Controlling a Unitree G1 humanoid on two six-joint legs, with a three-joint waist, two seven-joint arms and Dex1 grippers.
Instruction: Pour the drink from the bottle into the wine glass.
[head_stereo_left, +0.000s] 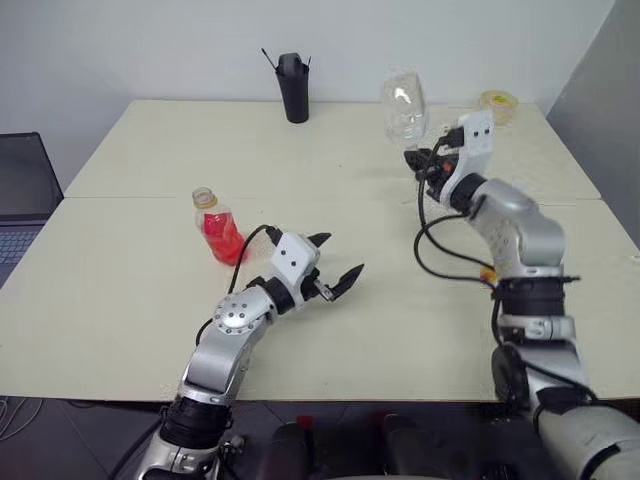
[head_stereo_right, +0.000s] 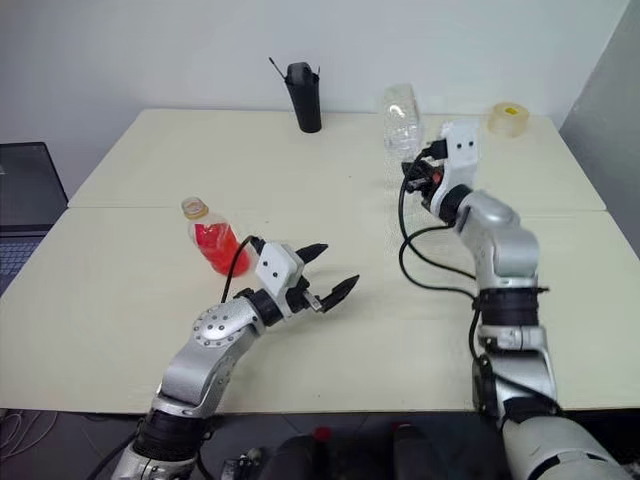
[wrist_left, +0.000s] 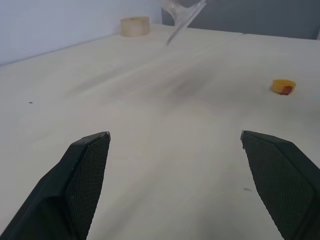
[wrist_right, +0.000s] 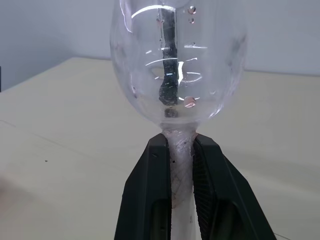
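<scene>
1. At the far left, a laptop (head_stereo_left: 22, 195) sits beside the table (head_stereo_left: 130, 330).
2. The bottle (head_stereo_left: 216, 228) stands uncapped on the left half of the table, with the red drink (head_stereo_left: 220, 238) filling only its lower part. Nothing holds it.
3. Just right of the bottle, the left gripper (head_stereo_left: 335, 262) hovers low over the table with its fingers spread wide and empty. It points away from the bottle, so I judge the grasp is not yet begun.
4. At the back centre stands a black cup (head_stereo_left: 293, 88), well apart from the work.
5. A yellow cap (wrist_left: 283, 86) lies loose on the table in the left wrist view.
6. To the right, the right gripper (wrist_right: 180, 150) pinches the stem of the wine glass (head_stereo_left: 404, 106), lifted clear of the table. The bowl carries only a few pink droplets, no pool of drink.
7. A tape roll (head_stereo_left: 497, 102) rests at the far right corner.
8. Judged so: glass in hand and cap off; taking the bottle and pouring remain.
</scene>
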